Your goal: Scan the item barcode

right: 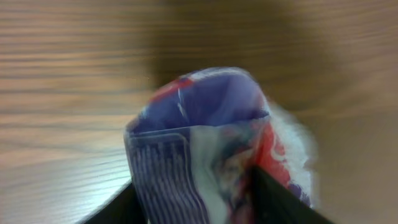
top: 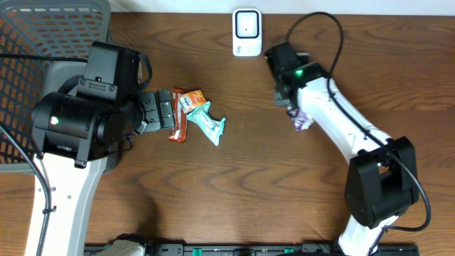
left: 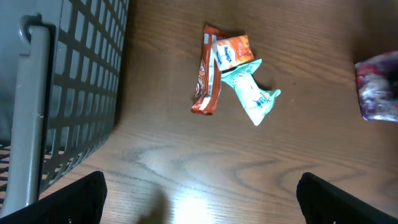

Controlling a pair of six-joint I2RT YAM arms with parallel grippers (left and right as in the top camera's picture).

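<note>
A purple, red and white snack packet (right: 205, 143) fills the right wrist view, blurred, between the parted fingers of my right gripper (right: 193, 208). One dark finger (right: 115, 208) stands at its left edge and the other overlaps its right side. From overhead the packet (top: 301, 119) is in the air at that gripper's fingers, below and right of the white scanner (top: 247, 32). My left gripper (top: 165, 112) hovers wide open with nothing between its fingers (left: 74, 199). It sits just left of a small pile of snacks (top: 197, 117).
The pile holds a brown bar (left: 206, 78), an orange packet (left: 231, 51) and a teal wrapper (left: 252, 96). A grey wire basket (top: 43, 43) stands at the table's far left, behind my left arm. The purple packet (left: 378, 87) shows at the left wrist view's right edge.
</note>
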